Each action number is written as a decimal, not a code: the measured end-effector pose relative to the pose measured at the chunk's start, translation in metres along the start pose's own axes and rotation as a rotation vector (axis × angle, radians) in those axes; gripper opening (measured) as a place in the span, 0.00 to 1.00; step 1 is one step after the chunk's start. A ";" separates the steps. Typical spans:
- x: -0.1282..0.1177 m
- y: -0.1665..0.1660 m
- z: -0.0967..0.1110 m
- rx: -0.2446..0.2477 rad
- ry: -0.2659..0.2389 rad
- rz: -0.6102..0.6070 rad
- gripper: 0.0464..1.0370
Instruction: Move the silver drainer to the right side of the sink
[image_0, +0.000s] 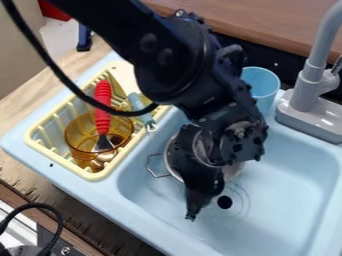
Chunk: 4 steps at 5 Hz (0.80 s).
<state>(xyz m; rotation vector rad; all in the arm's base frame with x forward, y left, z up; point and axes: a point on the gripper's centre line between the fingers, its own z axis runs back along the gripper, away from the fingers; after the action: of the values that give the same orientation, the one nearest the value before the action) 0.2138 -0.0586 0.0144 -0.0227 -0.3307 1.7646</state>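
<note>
I had the pincer (192, 216) angled down over the sink (287, 200), but I couldn't tell whether it was open or closed. The silver drainer (233, 171) sat in the sink, partly hidden behind the arm, its wire handle (148, 164) toward the yellow rack (93, 176).

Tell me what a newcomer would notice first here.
Most likely the black arm, coming in from the top and hanging over the blue sink, where it partly hides the silver drainer. Next, probably the red handle in the amber cup, inside the yellow rack at the picture's left.
</note>
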 end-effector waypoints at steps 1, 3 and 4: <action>0.002 0.001 -0.001 -0.001 -0.025 -0.016 0.13; -0.005 0.006 0.007 -0.019 -0.023 -0.059 0.02; -0.010 0.014 0.019 -0.014 0.010 -0.096 0.01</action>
<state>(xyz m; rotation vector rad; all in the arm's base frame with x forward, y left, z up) 0.1985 -0.0752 0.0278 -0.0256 -0.3318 1.6666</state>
